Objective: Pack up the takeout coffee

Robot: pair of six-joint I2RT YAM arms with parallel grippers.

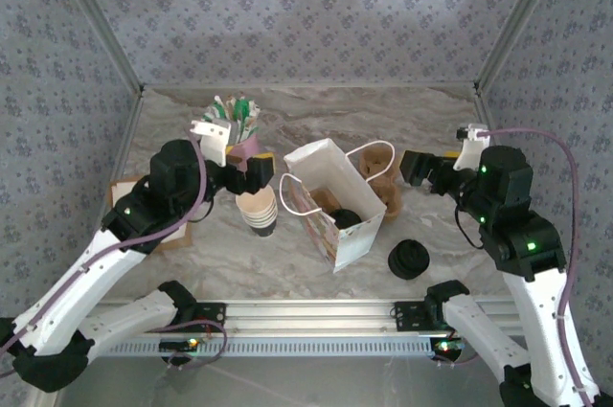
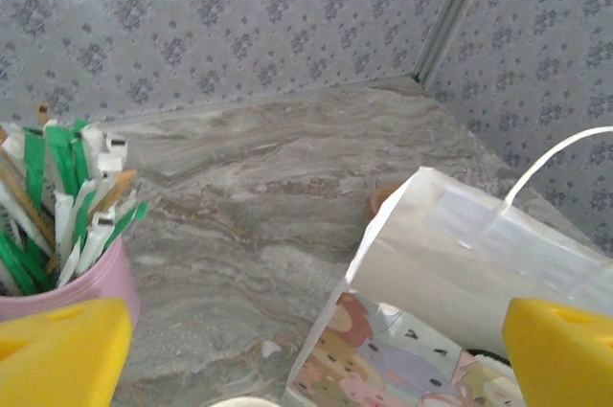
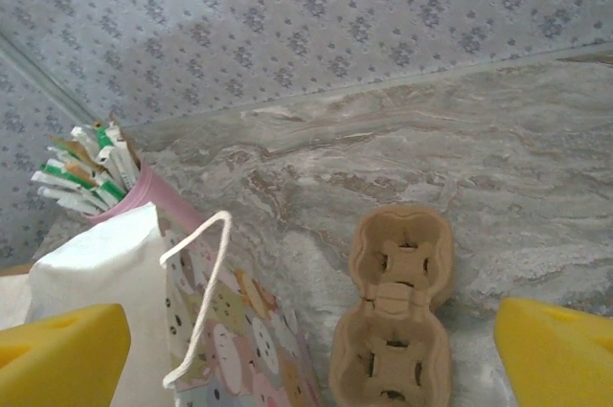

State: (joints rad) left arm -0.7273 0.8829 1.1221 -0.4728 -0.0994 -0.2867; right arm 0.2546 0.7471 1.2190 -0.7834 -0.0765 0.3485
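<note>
– Marbled grey table [image 1: 287,115], blue-sprigged walls [image 1: 306,14] on three sides. Where's the takeout coffee [image 1: 346,219]?

– Down inside the paper bag [image 1: 321,172], mid-table. From above only its round black lid shows in the open mouth. The cup's side is hidden.

– Claws?

– Right claw [image 1: 414,169] is spread wide and holds nothing. It sits beside the cup carrier [image 3: 400,304], apart from the bag. Left claw [image 1: 253,175] is also wide and empty, over the stack of lidless cups [image 1: 259,211], just beside the bag.

– Step in hand?

– My read: the drop into the bag is done and this is the release and clear-off. The next move calls for both arms to draw away without catching the cord handle [image 3: 196,304] or nudging the bag, which looks light and easy to tip.

– Materials?

– The bag is thin paper, plain white inside with a pastel cartoon print outside; its handle is a slim white loop. The carrier is tan moulded pulp, matte, with two lobed wells that have slit bottoms. A pink cup [image 2: 67,292] is crammed with green and white paper-wrapped sticks. A stack of black lids [image 1: 410,259], smooth plastic, sits at the near edge, right of the bag. The cups are paper with cream insides and rolled rims.
</note>
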